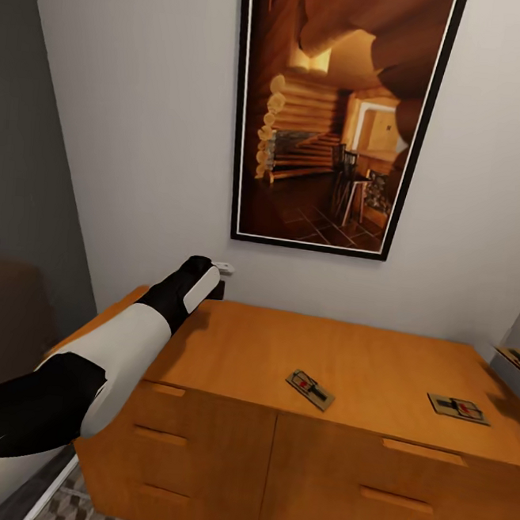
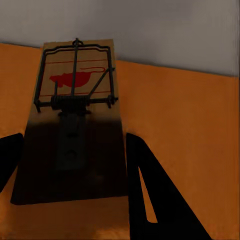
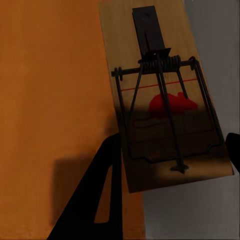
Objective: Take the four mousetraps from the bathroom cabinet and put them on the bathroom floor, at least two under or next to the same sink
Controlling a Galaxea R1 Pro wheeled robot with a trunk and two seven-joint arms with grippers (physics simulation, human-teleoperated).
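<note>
Left claw (image 2: 75, 165) sits clamped on a mousetrap (image 2: 75, 100); right claw (image 3: 172, 155) grips another (image 3: 160, 90); two mousetraps (image 1: 309, 389) lie lower right on the cabinet (image 1: 282, 358)

Two mousetraps (image 1: 310, 389) (image 1: 457, 408) lie well apart on the cabinet (image 1: 283, 350), below a wall picture (image 1: 337, 116).

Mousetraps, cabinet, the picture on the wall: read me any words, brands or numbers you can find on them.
No readable text anywhere.
Mousetrap between the left tool's fingers: a red mouse silhouette and thin red lines, no letters.
Mousetrap at the right tool: the same red mouse mark, no words.
Two mousetraps on the cabinet, one and another: red marks too small to read.
Framed picture: a log-cabin interior, no lettering.
</note>
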